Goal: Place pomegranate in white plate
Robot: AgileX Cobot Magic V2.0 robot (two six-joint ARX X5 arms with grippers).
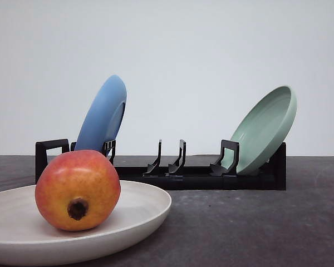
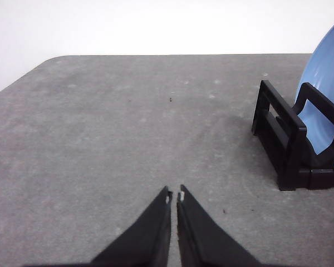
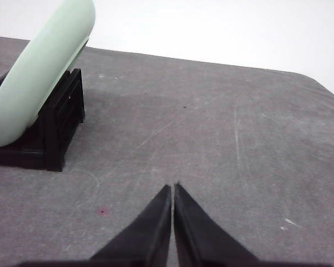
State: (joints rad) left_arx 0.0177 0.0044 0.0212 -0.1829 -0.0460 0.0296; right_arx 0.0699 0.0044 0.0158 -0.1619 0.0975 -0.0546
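The pomegranate [image 1: 78,190], red blending to orange with its dark calyx facing the camera, rests in the white plate [image 1: 147,207] at the near left of the front view. My left gripper [image 2: 174,196] is shut over bare grey table, with nothing between its fingers, left of the rack's end. Over the table on the far side of the rack, my right gripper [image 3: 172,189] is likewise shut and holds nothing.
A black dish rack [image 1: 195,177] stands behind the white plate, across the middle of the table. A blue plate [image 1: 103,117] leans in its left end and a pale green plate [image 1: 265,128] in its right end. The rack's middle slots are vacant.
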